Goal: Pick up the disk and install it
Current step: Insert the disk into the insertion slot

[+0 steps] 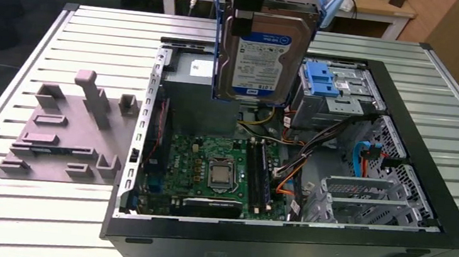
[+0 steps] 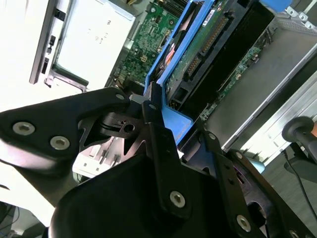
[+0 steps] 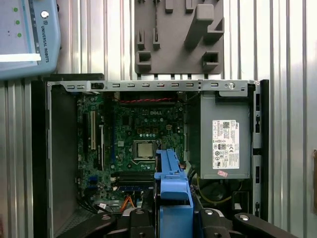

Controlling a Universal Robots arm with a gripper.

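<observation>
The disk (image 1: 264, 53), a silver hard drive with a blue-and-white label in a blue plastic bracket, hangs on edge above the far part of the open computer case (image 1: 286, 238). My gripper (image 1: 253, 11) is shut on its upper end, at the top of the exterior view. In the second wrist view the black fingers (image 2: 153, 134) clamp the blue bracket (image 2: 171, 121), and the disk's connector edge points up toward the gripper. In the first wrist view the bracket (image 3: 173, 186) sticks out between the fingers over the motherboard (image 3: 138, 144).
Inside the case are a grey power supply box (image 3: 228, 144), cables and a silver drive cage with a blue latch (image 1: 333, 88). A grey fixture plate (image 1: 69, 135) lies on the slatted metal table (image 1: 35, 223) at the exterior view's left. A pendant (image 3: 25, 34) rests beyond the case.
</observation>
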